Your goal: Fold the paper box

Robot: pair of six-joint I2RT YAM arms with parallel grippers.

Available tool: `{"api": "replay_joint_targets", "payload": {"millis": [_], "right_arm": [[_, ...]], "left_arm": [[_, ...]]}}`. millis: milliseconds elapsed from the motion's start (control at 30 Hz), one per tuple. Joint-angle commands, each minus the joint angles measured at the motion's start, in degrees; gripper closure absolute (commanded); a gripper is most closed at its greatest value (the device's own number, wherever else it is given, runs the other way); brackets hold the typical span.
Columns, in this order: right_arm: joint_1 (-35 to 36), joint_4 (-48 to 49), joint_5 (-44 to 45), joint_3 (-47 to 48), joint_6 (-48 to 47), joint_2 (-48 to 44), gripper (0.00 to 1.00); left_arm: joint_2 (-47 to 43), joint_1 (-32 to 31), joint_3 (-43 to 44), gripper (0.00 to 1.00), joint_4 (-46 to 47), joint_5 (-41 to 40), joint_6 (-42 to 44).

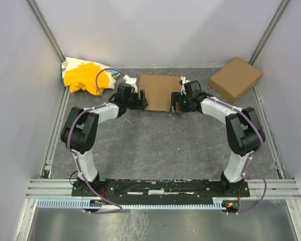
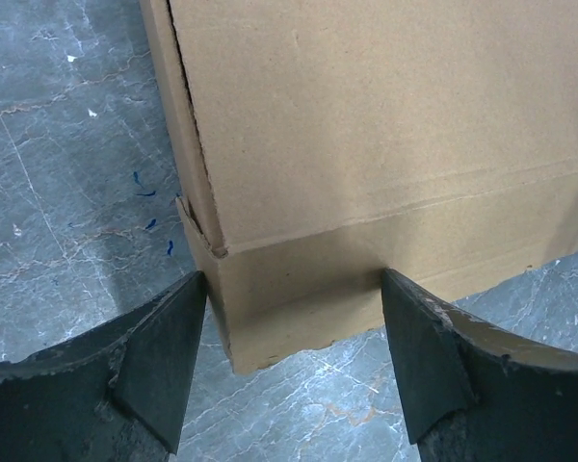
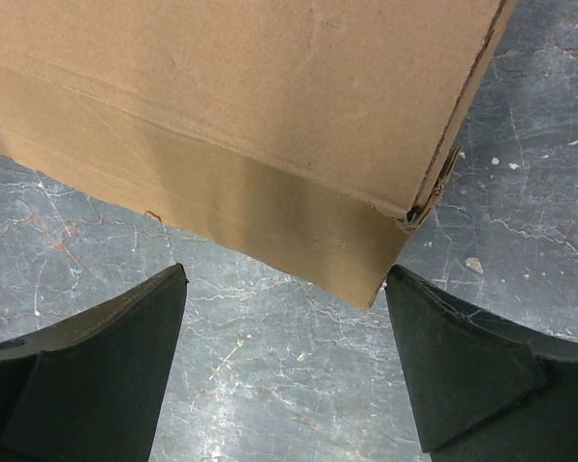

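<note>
Plain brown cardboard out there, matte, faintly ribbed, creased across the top: the paper box (image 1: 158, 91), thin and rectangular, flat on the far middle of the grey, marble-veined tabletop (image 1: 155, 145). Top panel down over a low front wall, inside hidden. Left pincer (image 2: 294, 277) spread wide at the near left corner, that corner poking in between the dark wedge fingers (image 2: 164, 375), a slit running along the side flap. Right pincer (image 3: 287, 270) gaping too, just short of the near right corner, frayed at the seam. Far right, well apart, a second brown box (image 1: 235, 79); far left, a rumpled yellow-and-white cloth (image 1: 85, 76)
</note>
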Motion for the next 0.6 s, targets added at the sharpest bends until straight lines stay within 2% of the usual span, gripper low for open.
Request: {"api": "replay_joint_targets", "payload": {"millis": [0,400,567], "right_arm": [[0.85,-1.91,0.18,3.8,-0.39,-0.67,0.09],[0.93,-11.83,0.45,9.43,0.58,-0.34,0.18],[0.88,-14.97,-0.61,11.47,0.56,-0.36,0.18]], "left_arm": [[-1.39,-1.34,4.96,0.21,-5.96,-0.8,3.07],[0.49,-2.22,14.74,0.24,-21.95,2.5,3.24],[0.23,-2.16,16.51,0.25,-25.43,2.5,3.41]]}}
